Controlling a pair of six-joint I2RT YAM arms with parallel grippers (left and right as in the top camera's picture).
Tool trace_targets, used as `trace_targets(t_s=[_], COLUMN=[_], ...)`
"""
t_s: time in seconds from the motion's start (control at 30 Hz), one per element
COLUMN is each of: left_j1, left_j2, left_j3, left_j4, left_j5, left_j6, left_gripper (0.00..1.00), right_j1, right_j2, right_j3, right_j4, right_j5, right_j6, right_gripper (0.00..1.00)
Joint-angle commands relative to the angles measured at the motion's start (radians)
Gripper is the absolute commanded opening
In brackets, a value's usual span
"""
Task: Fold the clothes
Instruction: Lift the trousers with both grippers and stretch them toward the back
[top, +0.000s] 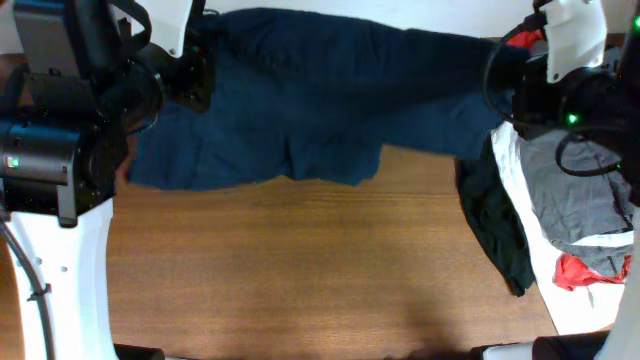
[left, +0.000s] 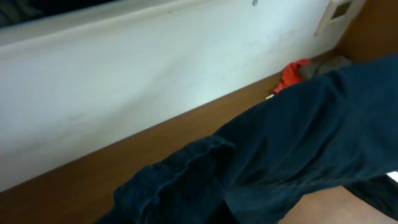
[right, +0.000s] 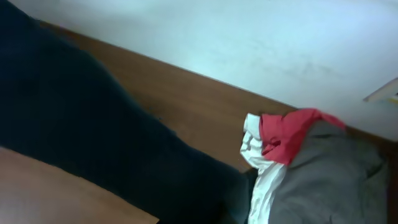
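The large navy-blue garment (top: 320, 110) hangs spread along the far side of the table, stretched between my two grippers. My left gripper (top: 200, 80) holds its left end and my right gripper (top: 497, 78) its right end. The lower hem hangs above the wood. In the left wrist view the navy cloth (left: 298, 143) bunches over the jaws and hides them. In the right wrist view the navy cloth (right: 74, 124) also covers the fingers.
A pile of clothes lies at the right edge: grey (top: 580, 190), white (top: 520, 190), red (top: 580, 272) and black (top: 495, 225). The right wrist view shows the red (right: 289, 134) and grey (right: 329, 180) pieces. The wooden table (top: 300, 270) lies in front, with a white wall (left: 124, 74) behind.
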Motion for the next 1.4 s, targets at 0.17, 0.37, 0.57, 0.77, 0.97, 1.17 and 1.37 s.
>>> trace_targets(t_s=[0.17, 0.37, 0.57, 0.77, 0.97, 1.17, 1.37], left_j1=[0.006, 0.024, 0.098, 0.114, 0.116, 0.116, 0.122], left_j2=[0.005, 0.005, 0.019, 0.117, 0.262, 0.408, 0.467], left_j3=[0.016, 0.016, 0.016, 0.016, 0.016, 0.016, 0.016], left_j4=[0.067, 0.092, 0.278, 0.356, 0.449, 0.822, 1.095], left_j5=[0.190, 0.146, 0.067, 0.041, 0.201, 0.292, 0.353], left_j6=[-0.483, -0.515, -0.585, -0.642, -0.650, -0.856, -0.970], left_gripper=[0.01, 0.01, 0.01, 0.01, 0.01, 0.01, 0.01], right_j1=[-0.008, -0.008, -0.008, -0.008, -0.009, -0.008, -0.036], right_j2=[0.058, 0.113, 0.172, 0.199, 0.222, 0.309, 0.334], right_j3=[-0.005, -0.014, -0.014, -0.014, -0.014, -0.014, -0.014], right_j4=[-0.004, -0.034, 0.082, 0.265, 0.351, 0.520, 0.652], right_j5=[0.039, 0.047, 0.132, 0.215, 0.214, 0.214, 0.210], right_j6=[0.003, 0.046, 0.042, 0.034, 0.012, -0.010, -0.011], right_gripper=[0.04, 0.04, 0.04, 0.04, 0.04, 0.04, 0.04])
